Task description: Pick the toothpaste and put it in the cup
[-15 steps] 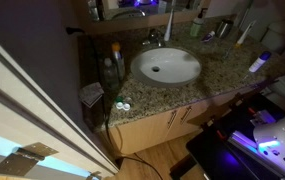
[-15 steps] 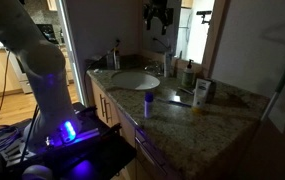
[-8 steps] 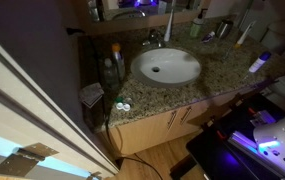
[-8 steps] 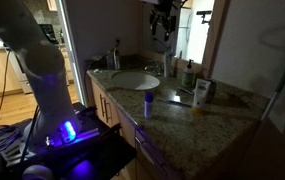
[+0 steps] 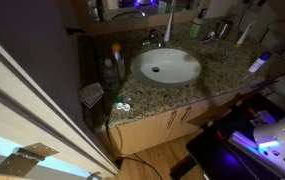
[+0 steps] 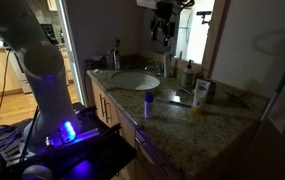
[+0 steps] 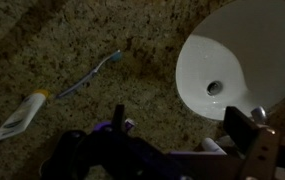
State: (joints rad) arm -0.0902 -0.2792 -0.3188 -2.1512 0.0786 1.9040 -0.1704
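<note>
**Exterior view, foreground:** white robot arm (image 6: 30,55), with a blue-violet glow at its base. Beyond it lies the speckled brown granite tabletop (image 6: 227,118). It carries a small upright container with a blue cap (image 6: 149,101) near the front edge, and the white oval sink basin (image 6: 132,80) is set into it farther back. A small green bottle (image 6: 189,74) stands behind these, towards the wall.

**Farthest and highest:** the dark hand (image 6: 162,34) hangs well above the rear of the tabletop, clear of every object. Its fingers are wide apart, as the wrist view shows.

**Wrist view:** dark parts of the hand, lit violet, fill the lower edge. Beyond them the white toothpaste tube with a pale yellow cap (image 7: 14,117) stands cap down on the granite at the left, untouched. A slim light-blue toothbrush (image 7: 87,75) lies aslant just beyond the cap end; contact between the two cannot be judged. The sink basin, with its dark drain hole, lies well apart from the tube at the right
</note>
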